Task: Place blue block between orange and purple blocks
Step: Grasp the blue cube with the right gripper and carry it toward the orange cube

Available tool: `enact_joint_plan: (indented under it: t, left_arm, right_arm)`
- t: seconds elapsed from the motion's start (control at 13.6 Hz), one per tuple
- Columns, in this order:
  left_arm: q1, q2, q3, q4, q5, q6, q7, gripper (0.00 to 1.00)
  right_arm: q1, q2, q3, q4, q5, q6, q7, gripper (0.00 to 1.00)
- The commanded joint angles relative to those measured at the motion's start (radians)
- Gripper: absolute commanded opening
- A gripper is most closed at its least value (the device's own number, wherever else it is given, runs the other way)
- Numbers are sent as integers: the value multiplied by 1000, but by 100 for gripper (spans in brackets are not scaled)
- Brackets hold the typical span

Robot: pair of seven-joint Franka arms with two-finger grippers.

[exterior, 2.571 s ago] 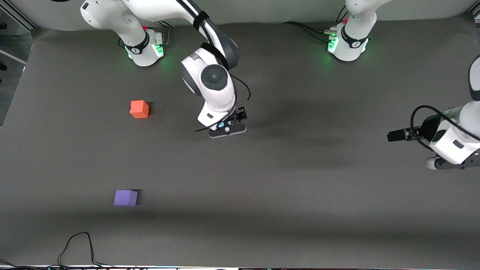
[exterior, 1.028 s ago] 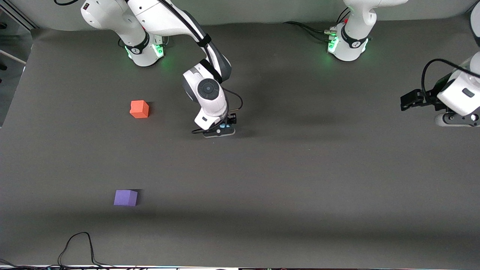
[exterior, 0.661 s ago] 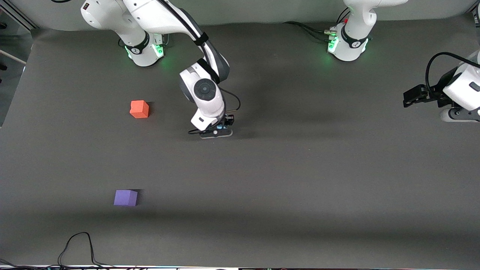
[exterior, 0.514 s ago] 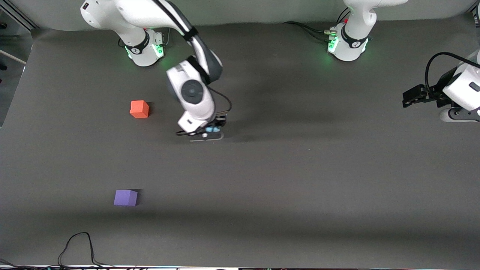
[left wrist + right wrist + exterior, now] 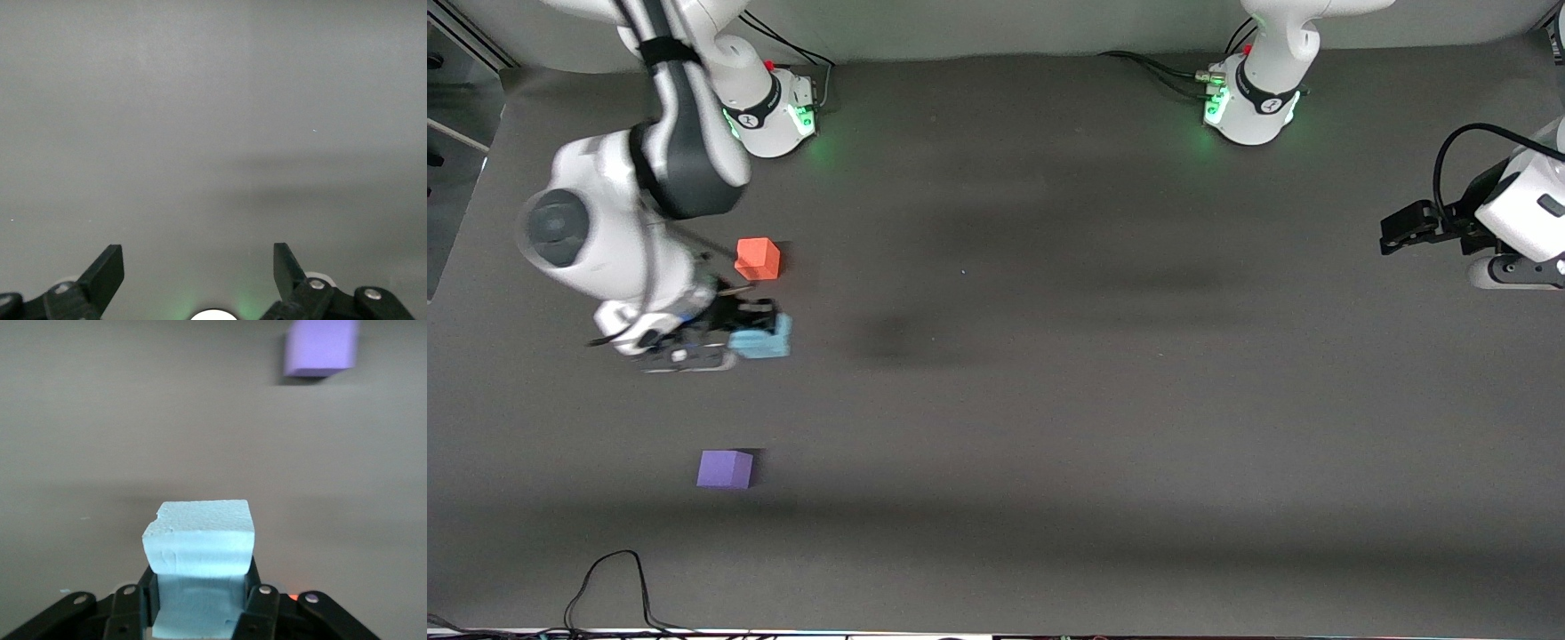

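A: Start with the right gripper (image 5: 734, 336). What is it doing?

B: Its two fingers (image 5: 150, 587) are clamped on the blue block (image 5: 762, 339), one on each side, and the block sticks out past their tips. In the front view the gripper is up over the grey table (image 5: 1103, 391), with the orange block (image 5: 758, 259) as landmark: the held block is over a spot a little nearer the camera than the orange one, close to it and not touching.

A: And the big white right arm (image 5: 618, 222)?

B: It reaches from its base toward the right arm's end of the table, its wrist passing just beside the orange block.

A: The left gripper (image 5: 1405, 233)?

B: It waits, well apart from the orange block, at the left arm's end of the table. The left wrist view shows its fingers (image 5: 107, 270) spread wide, nothing between them.

A: The purple block (image 5: 725, 468)?

B: On the table, well nearer the camera than the orange block, at about the same distance along the table. The right wrist view shows it (image 5: 320, 347) ahead of the held blue block (image 5: 200, 537).
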Motion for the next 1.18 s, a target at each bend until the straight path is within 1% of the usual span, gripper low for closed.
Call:
enact_joint_plan:
  t: [0.0,0.15,0.22,0.29,0.51,0.59,0.81,0.95,1.1]
  left_arm:
    - [-11,-4,9,8,-8,-8,0,100]
    - [-12,-2,8,8,-8,-6,0,100]
    - [-17,1,8,5,-8,-5,0,100]
    - [-18,4,6,10,-6,-6,-1,100]
    - [-20,4,5,10,-6,-14,0,100]
    - [-19,6,5,10,-6,-12,0,100]
    - [-22,6,5,10,-2,-6,-1,100]
    - [-20,6,5,11,-2,-5,0,100]
    - [-20,6,5,11,-3,-5,0,100]
  right_arm:
    - [-35,63,-33,-59,71,76,-111,38]
    - [-56,142,-33,-107,112,176,-229,38]
    - [-58,220,-33,-112,149,222,-264,38]
    - [-56,257,-33,-113,160,243,-304,38]
    - [-58,311,-33,-147,229,302,-379,38]
    - [-58,324,-30,-158,238,323,-396,39]
    - [-50,330,-25,-170,253,332,-395,39]
    - [-50,360,-25,-171,318,343,-425,40]
    - [-50,380,-25,-171,349,345,-449,40]
